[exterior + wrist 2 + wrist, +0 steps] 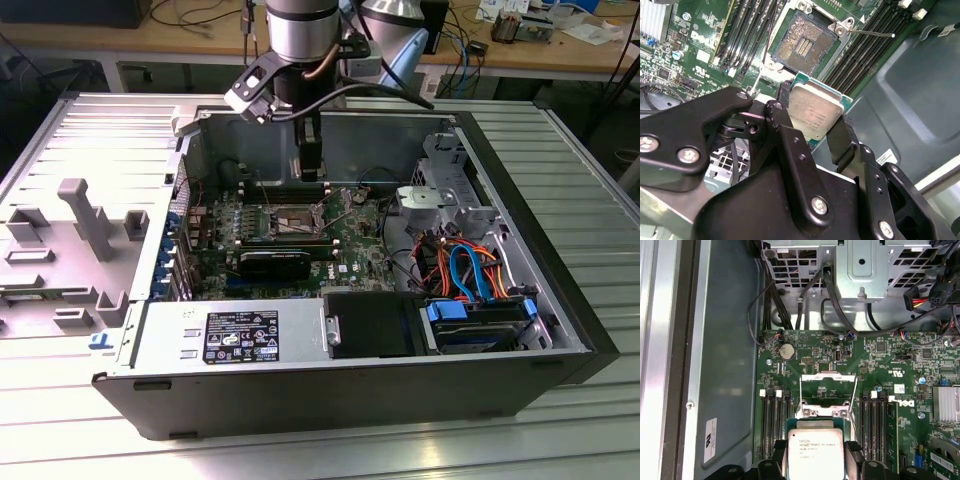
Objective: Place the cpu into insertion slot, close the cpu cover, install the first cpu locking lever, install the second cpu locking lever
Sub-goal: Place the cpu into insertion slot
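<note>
Currently | my black gripper (812,124) clamps the small silver-grey square cpu (815,112) | its near corner hidden behind my fingers (840,141)

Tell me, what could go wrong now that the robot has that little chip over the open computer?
1. The hand grips the cpu only by two opposite edges, so it might slip or tilt.
2. The insertion slot lies open with its fine contacts bare; a skewed landing could well damage them.
3. The cpu cover stands open by the slot, and a thin locking lever juts out nearby; the fingers might catch on either.
</note>
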`<action>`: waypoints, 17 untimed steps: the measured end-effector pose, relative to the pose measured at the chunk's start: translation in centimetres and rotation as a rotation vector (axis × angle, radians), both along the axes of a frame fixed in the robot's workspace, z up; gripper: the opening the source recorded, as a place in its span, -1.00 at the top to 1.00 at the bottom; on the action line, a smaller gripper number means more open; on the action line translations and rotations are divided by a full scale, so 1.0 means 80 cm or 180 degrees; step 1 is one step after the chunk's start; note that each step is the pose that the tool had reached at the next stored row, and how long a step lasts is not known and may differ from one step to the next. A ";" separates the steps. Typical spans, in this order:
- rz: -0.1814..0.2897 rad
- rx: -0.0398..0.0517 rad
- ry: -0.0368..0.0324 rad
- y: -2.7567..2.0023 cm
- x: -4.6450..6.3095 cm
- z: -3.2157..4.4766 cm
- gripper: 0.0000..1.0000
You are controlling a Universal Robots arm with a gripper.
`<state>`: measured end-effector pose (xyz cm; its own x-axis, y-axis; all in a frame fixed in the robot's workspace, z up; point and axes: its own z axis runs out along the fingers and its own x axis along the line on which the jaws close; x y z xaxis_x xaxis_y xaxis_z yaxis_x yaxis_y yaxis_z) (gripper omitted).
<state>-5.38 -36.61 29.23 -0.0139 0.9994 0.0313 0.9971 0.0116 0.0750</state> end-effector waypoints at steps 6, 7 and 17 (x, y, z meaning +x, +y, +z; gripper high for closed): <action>-0.0019 -0.0001 -0.0016 -0.0014 -0.005 -0.0213 -0.09; -0.0019 0.0000 -0.0016 -0.0019 -0.005 -0.0220 -0.09; -0.0019 0.0001 -0.0017 -0.0018 -0.005 -0.0233 -0.09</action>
